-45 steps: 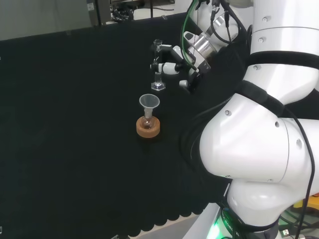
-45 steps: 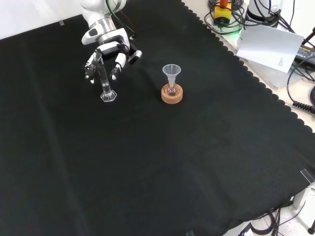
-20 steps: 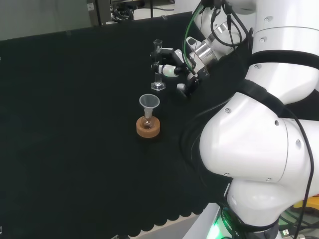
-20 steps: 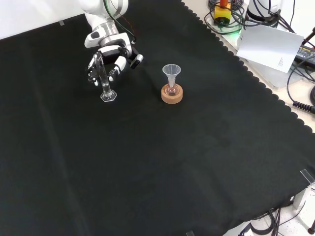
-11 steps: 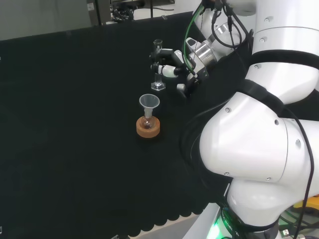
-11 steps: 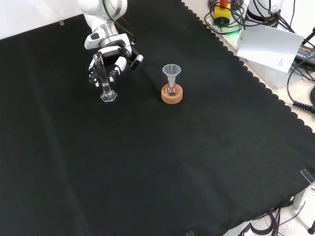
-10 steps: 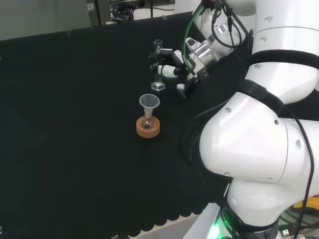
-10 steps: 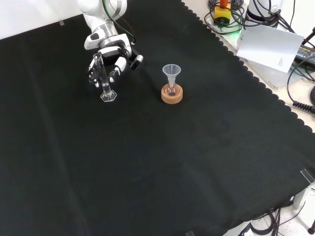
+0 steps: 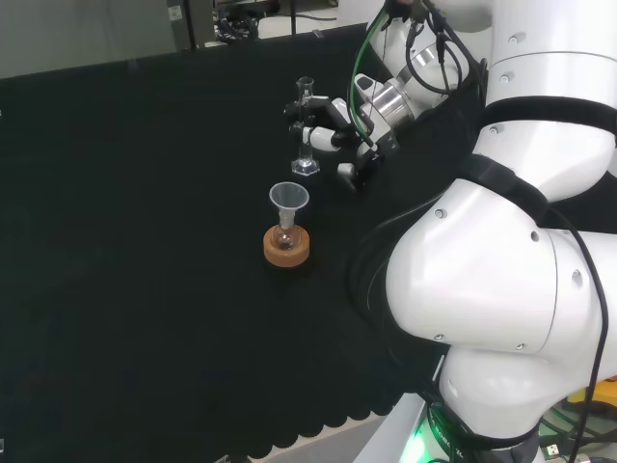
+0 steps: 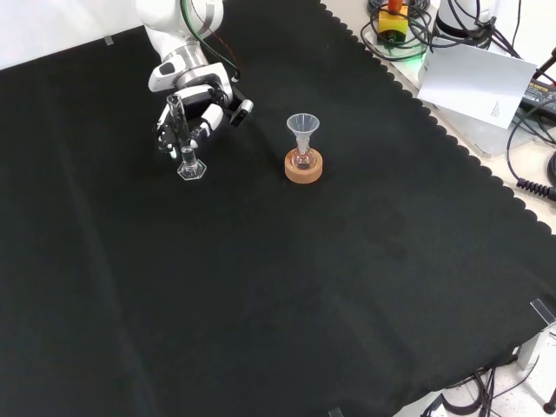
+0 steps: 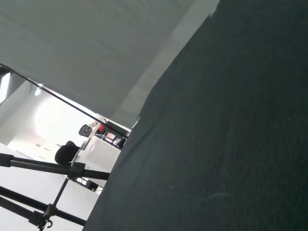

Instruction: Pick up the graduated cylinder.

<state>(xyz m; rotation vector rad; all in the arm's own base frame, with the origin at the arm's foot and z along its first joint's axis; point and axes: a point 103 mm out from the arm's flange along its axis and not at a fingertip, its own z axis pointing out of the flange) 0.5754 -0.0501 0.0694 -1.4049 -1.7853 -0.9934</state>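
The graduated cylinder (image 9: 306, 165) is a thin clear tube on a hexagonal foot, standing upright on the black cloth. In the front view the graduated cylinder (image 10: 191, 168) still has its foot on the cloth. The hand (image 9: 333, 135) comes in from the right in the head view, and its fingers (image 9: 301, 114) curl round the tube's middle. Seen from the front, the hand (image 10: 198, 106) reaches down from above and its fingers (image 10: 184, 132) cross the tube. The thumb (image 10: 241, 108) sticks out to the right, apart from the glass.
A clear funnel (image 10: 302, 124) sits in a small flask on a cork ring (image 10: 303, 168), to the right of the cylinder in the front view. The arm's white links (image 9: 501, 289) stand at the right of the head view. Paper (image 10: 476, 80) and cables lie beyond the cloth's scalloped edge.
The hand has come closer to the cylinder and its fingers have curled round the tube. The cylinder's foot stays in the same spot on the cloth.
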